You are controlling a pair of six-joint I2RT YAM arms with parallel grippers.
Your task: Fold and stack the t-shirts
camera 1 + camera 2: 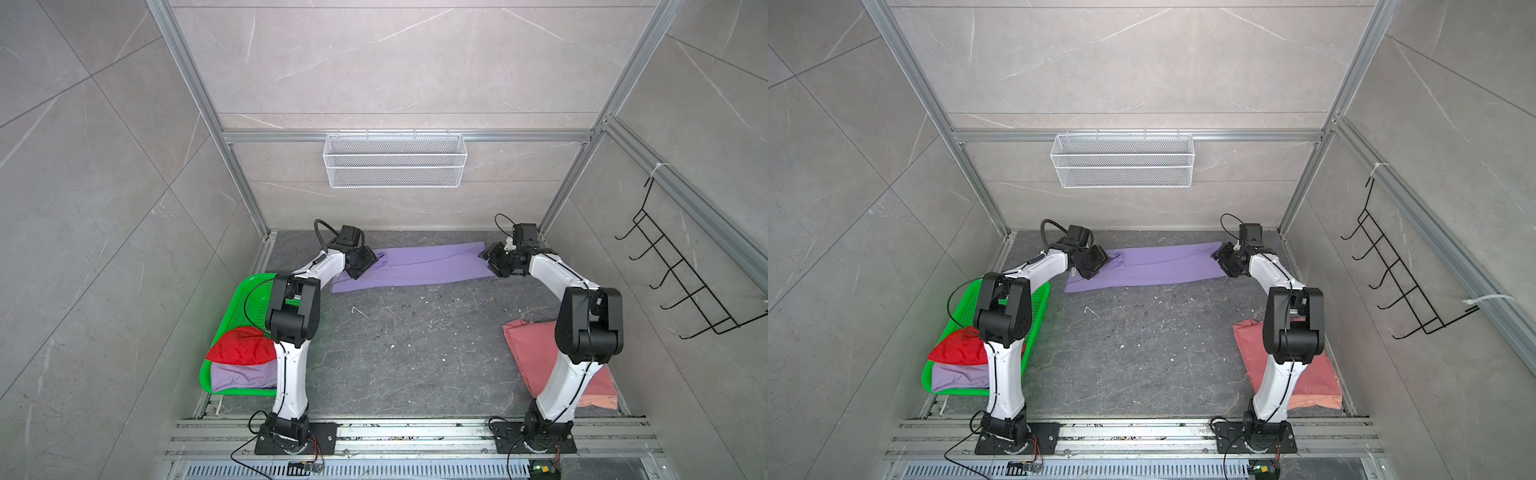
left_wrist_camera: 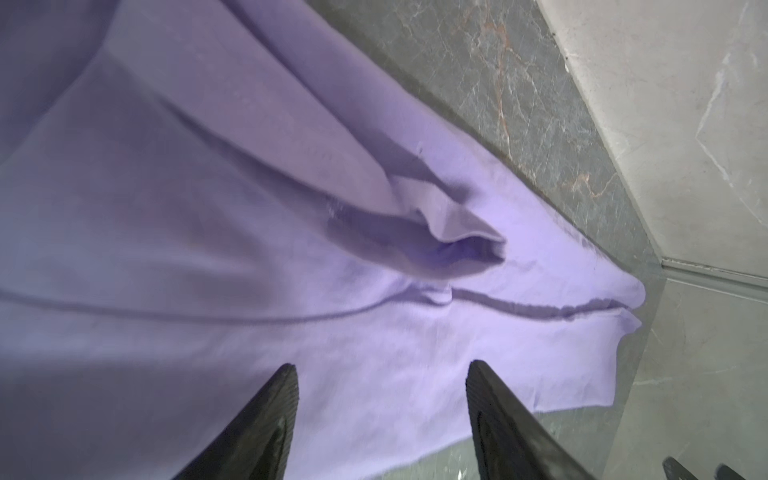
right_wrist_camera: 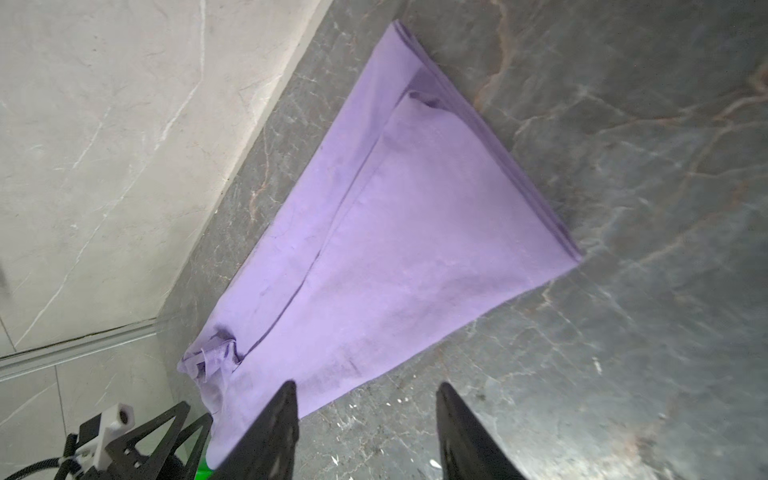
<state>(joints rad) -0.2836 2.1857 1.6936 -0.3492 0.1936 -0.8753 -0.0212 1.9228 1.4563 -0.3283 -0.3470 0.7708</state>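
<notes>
**Spotter A:** In both top views your lavender t-shirt (image 1: 419, 266) lies folded into a long strip at the far side of the worktop (image 1: 415, 353). Its long axis runs left to right along the back wall, slightly askew, with the left end a little nearer the arm bases.

**Spotter B:** Your left pincer (image 1: 368, 262) sits at the strip's left end and your right pincer (image 1: 490, 259) at its right end. On containers, the green basket (image 1: 232, 299) beside your left arm holds a red t-shirt (image 1: 245, 345) lying over a second lavender t-shirt (image 1: 241, 376). The salmon-pink t-shirt (image 1: 536, 353) lies folded on the worktop by your right arm, outside the basket. A white wire basket (image 1: 395, 160) hangs on the back rail.

**Spotter A:** In the left wrist view your pincer's jaws stand apart over creased lavender cloth, with nothing between them. You cannot tell whether they touch the cloth.

**Spotter B:** In the right wrist view the jaws are also apart and empty. One finger (image 3: 278, 428) is over the shirt's near edge and the other is over bare worktop. The strip stretches away from you along the wall, and its near corner on the wall side is bunched.
</notes>
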